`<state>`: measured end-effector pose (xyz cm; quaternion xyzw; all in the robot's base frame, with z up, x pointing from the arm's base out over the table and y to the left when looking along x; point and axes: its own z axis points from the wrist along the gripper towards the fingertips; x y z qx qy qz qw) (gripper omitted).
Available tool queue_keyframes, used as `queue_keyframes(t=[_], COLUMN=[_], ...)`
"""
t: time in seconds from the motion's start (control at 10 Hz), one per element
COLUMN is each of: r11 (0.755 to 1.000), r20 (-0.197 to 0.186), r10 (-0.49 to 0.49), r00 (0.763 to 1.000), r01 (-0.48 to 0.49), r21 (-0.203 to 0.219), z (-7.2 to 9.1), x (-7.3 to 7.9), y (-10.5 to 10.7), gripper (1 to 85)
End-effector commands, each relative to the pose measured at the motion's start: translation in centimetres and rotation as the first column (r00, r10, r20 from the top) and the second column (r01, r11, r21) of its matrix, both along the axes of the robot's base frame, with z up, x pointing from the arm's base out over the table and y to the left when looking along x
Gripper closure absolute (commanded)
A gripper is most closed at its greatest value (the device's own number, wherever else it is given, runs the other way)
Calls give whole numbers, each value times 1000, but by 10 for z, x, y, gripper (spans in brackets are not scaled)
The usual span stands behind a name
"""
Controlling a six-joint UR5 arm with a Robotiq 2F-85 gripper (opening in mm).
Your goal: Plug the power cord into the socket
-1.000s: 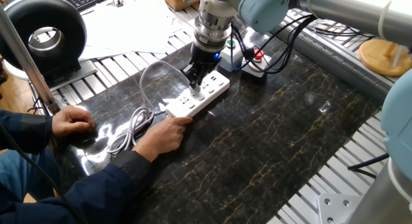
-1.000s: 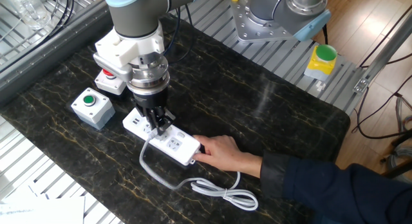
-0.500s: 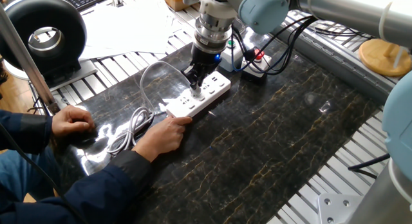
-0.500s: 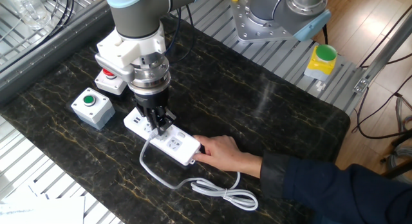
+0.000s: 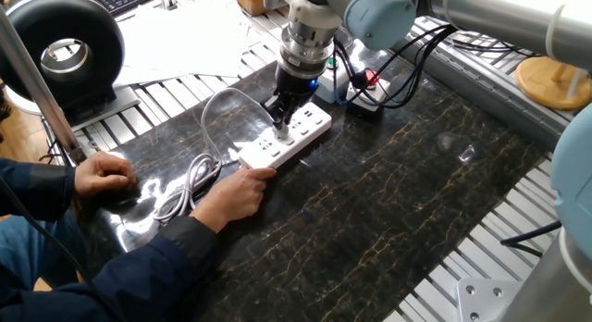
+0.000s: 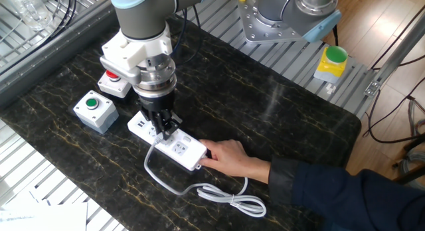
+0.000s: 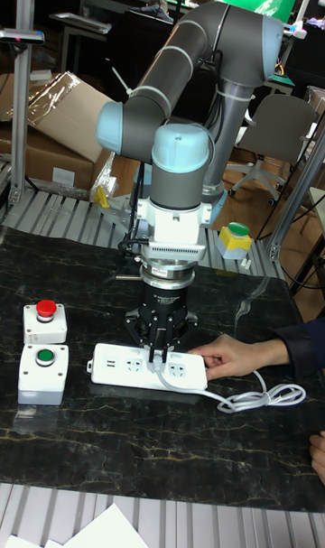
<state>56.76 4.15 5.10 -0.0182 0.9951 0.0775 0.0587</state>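
Reading from left to right in the tall fixed view, two button boxes (image 7: 41,323) stand on the bench (image 7: 81,449), then the socket (image 7: 117,368) lies with its long axis across the picture. The end effector (image 7: 159,353) stands directly above it, pointing down, closed narrowly on the plug (image 7: 161,365) of the cord (image 7: 262,398). I think the plug touches an outlet. A hand (image 7: 230,356) steadies the socket's right end.

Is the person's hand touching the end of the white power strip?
Yes, the person's hand presses against one end of the socket while the gripper stands over it.
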Motion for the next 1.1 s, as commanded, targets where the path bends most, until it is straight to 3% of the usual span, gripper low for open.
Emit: queue_keyframes(t=[0.0,0.3,0.5,0.6,0.7,1.0], r11=[999,998,995,995,995,992], r20=[-23,-60,-132,-144,-162,-134], r10=[32,64,104,101,97,122], r00=[999,996,986,984,982,983], r01=[-32,-64,-104,-98,-98,-124], r21=[-3,0,7,24,2,-6], z=[-2,-4,1,6,11,5], x=[-10,-21,-35,-34,-35,-32], y=[-1,-2,-11,-7,-6,-11], gripper=[840,840,840,840,840,840])
